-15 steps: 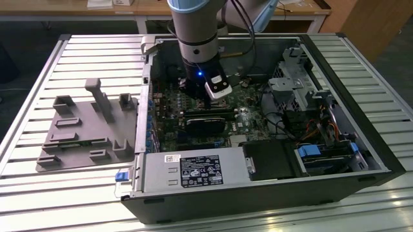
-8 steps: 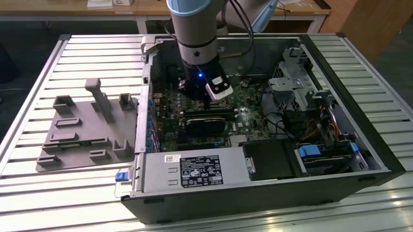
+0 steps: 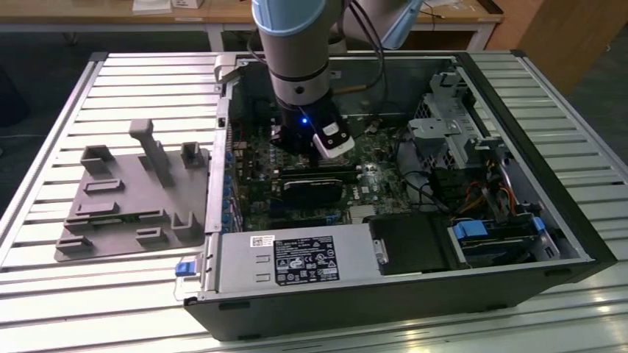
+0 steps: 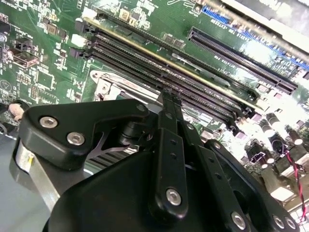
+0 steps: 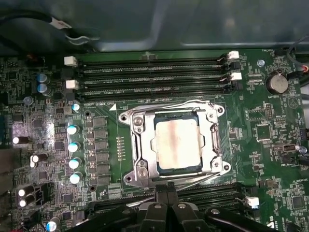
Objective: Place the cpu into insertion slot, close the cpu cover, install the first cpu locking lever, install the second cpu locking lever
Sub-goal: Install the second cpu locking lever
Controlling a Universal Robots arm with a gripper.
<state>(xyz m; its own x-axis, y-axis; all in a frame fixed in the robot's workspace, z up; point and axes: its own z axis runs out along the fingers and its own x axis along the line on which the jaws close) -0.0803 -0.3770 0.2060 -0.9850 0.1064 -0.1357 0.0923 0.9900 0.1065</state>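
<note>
Grey arm, light-blue joint caps, lit blue LED; gripper matte black linkages, silver screw heads.

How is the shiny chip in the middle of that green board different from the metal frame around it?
The cpu is a solid, dull silver square with darker smudges; the cpu cover is a brighter, open frame with a large window. The cpu sits inside that window, while the cover surrounds it. Both lie flat on the board.

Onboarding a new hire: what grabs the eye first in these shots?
The cpu sits in the slot with the silvery cover closed around it, mid-motherboard in the first wrist view. The arm reaches down into the open PC case, with the shut end effector right beside the socket.
</note>
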